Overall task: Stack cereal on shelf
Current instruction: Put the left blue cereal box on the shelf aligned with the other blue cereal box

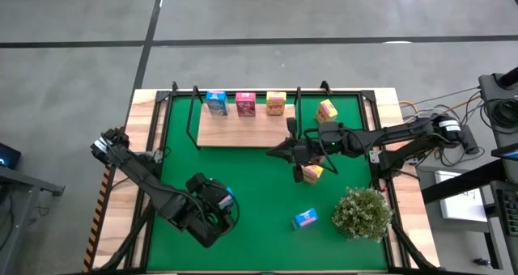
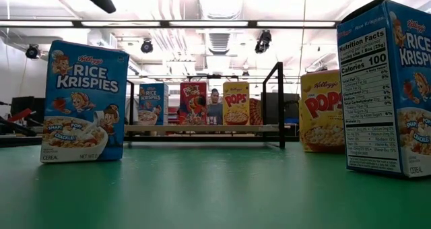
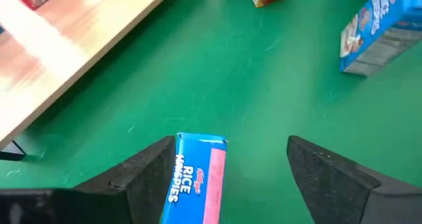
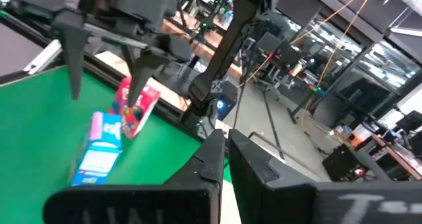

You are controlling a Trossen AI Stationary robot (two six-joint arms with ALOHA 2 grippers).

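Note:
The light-wood shelf (image 1: 235, 131) stands at the far middle of the green mat, with a blue (image 1: 216, 103), a pink-red (image 1: 246, 103) and a yellow cereal carton (image 1: 276, 103) upright in a row on it. My left gripper (image 3: 231, 145) hangs open near the mat's front left. Its fingers are on either side of, and above, a blue Rice Krispies carton (image 3: 198, 178) that stands upright on the mat (image 2: 84, 101). My right gripper (image 1: 273, 152) is shut and empty. It points level toward the left, just in front of the shelf.
Loose cartons stand on the mat: a yellow one (image 1: 326, 110) right of the shelf, a yellow one (image 1: 312, 173) under my right arm, and a blue one (image 1: 305, 218) near the front. A bushy green plant (image 1: 362, 212) sits at the front right. Black posts (image 2: 279, 104) rise at the shelf's ends.

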